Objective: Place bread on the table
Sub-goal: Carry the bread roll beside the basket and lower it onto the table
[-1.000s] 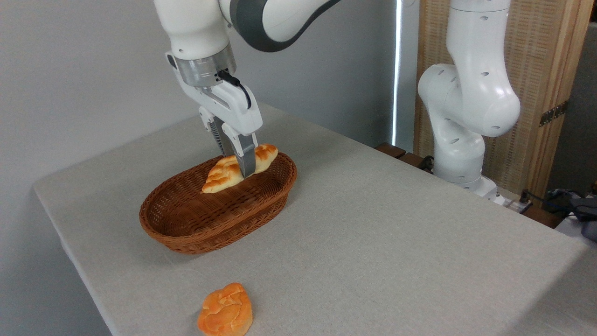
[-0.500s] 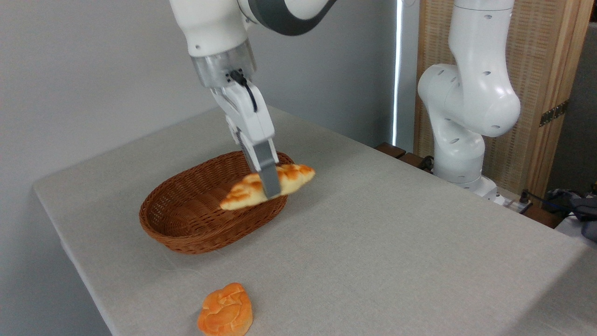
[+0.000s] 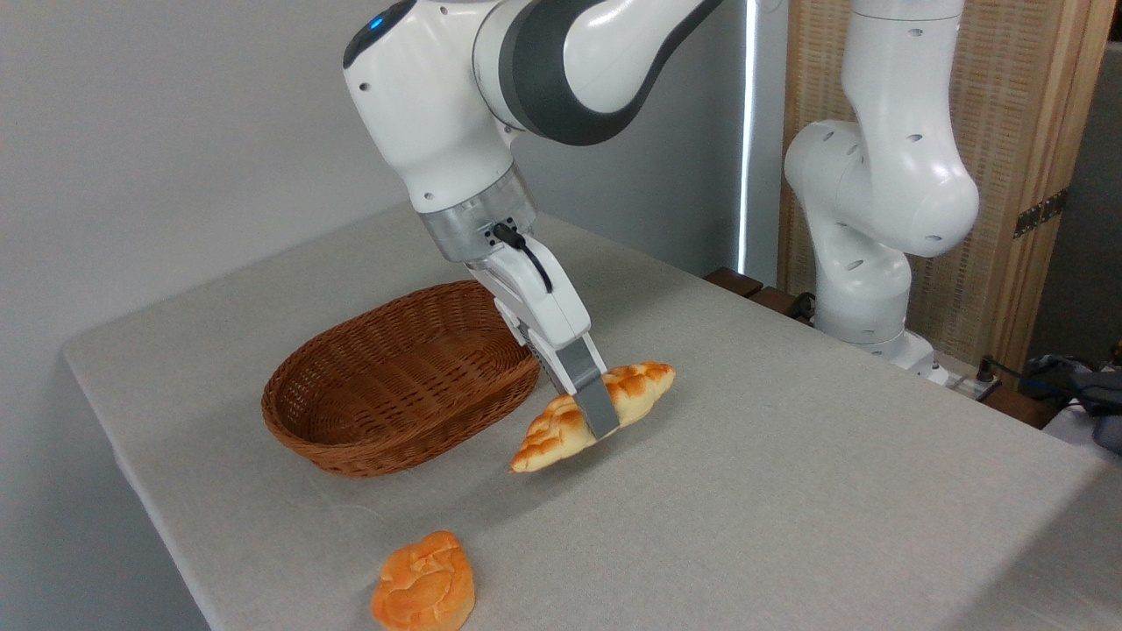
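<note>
1. Nearest to us, an orange bun lies flat on the tabletop, close to its front edge and well apart from everything else.

2. Further in, we see the bread, a braided loaf with pointed ends. It slants with its left tip lower and its right tip higher. It is outside the basket, just to the right of the basket's rim, low over the grey-beige cloth. We cannot tell whether its lower tip touches the cloth.

3. The gripper holds the bread around its middle. The jaws are closed on the loaf, with one grey finger crossing the front of it. The other finger is hidden behind the bread.

4. To the left of the bread stands a brown oval wicker basket. We see nothing lying inside it.

5. Above, the white arm slopes down from the upper middle toward the bread, with a black cable at its wrist.

6. Farthest back on the right we see the arm's base column, standing beyond the tabletop's far edge, in front of a woven wooden screen.
</note>
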Action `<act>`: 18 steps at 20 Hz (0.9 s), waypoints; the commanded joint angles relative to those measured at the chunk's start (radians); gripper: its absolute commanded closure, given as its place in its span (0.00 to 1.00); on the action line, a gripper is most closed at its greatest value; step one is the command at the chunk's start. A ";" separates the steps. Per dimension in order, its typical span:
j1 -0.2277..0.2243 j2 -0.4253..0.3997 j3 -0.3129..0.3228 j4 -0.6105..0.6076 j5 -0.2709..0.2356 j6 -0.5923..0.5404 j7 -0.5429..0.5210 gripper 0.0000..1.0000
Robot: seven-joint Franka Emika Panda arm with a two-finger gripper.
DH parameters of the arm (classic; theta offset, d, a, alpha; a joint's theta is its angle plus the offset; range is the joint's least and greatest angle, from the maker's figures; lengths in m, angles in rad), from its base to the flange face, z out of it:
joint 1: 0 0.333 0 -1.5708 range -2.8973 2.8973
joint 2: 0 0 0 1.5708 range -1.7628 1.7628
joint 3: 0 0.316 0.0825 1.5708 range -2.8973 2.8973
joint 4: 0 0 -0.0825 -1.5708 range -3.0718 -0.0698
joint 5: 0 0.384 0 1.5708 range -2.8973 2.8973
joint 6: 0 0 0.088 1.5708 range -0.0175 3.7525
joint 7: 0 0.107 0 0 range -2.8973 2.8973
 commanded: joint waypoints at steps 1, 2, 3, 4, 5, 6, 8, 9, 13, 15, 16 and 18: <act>-0.008 -0.006 0.026 -0.003 0.014 0.004 0.014 0.00; -0.008 -0.006 0.026 -0.003 0.014 0.004 0.014 0.00; -0.008 -0.006 0.026 -0.003 0.014 0.004 0.011 0.00; -0.008 -0.006 0.026 -0.003 0.014 0.004 0.007 0.00; -0.008 -0.006 0.028 -0.002 0.014 0.004 0.004 0.00; -0.008 -0.006 0.026 -0.003 0.014 0.003 0.003 0.00; -0.008 -0.006 0.026 -0.002 0.013 0.004 0.001 0.00; -0.008 -0.006 0.026 0.000 0.013 0.004 0.001 0.00; -0.008 -0.006 0.026 0.001 0.003 0.004 0.000 0.00; -0.008 -0.006 0.028 0.001 0.003 0.004 0.000 0.00; -0.008 -0.004 0.028 0.001 0.003 0.004 0.000 0.00; -0.008 -0.006 0.028 0.003 0.003 0.004 0.000 0.00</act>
